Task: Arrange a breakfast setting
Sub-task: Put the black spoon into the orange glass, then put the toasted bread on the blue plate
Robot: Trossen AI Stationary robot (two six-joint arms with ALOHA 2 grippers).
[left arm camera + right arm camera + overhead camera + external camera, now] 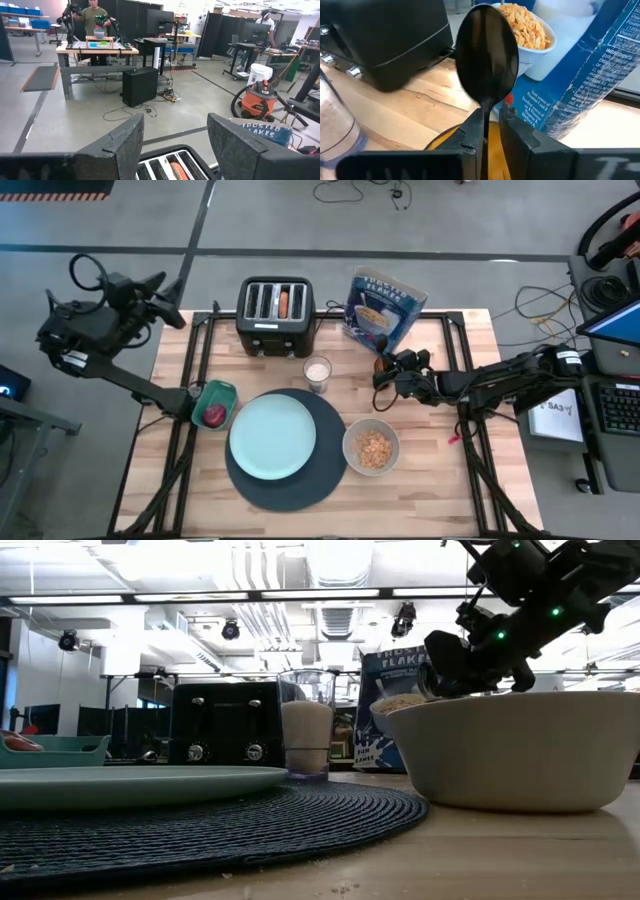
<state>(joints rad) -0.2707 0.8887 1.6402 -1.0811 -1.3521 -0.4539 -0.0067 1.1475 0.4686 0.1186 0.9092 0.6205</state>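
Dark spoon (487, 60) upright between right hand (490, 132) fingers, bowl-end outward.

A robotics lab or workshop is showing here: a concrete floor (75, 115) is stretching under workbenches (95, 50), dark partitions (225, 30) and monitors (159, 21), with an orange shop vacuum (257, 97), loose cables (365, 192), ceiling ducts (340, 580) and people standing at another robot rig (92, 17).

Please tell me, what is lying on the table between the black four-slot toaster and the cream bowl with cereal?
In the high view, the glass with a pale filling stands between the black four-slot toaster and the cream bowl; the rest is bare wooden table.
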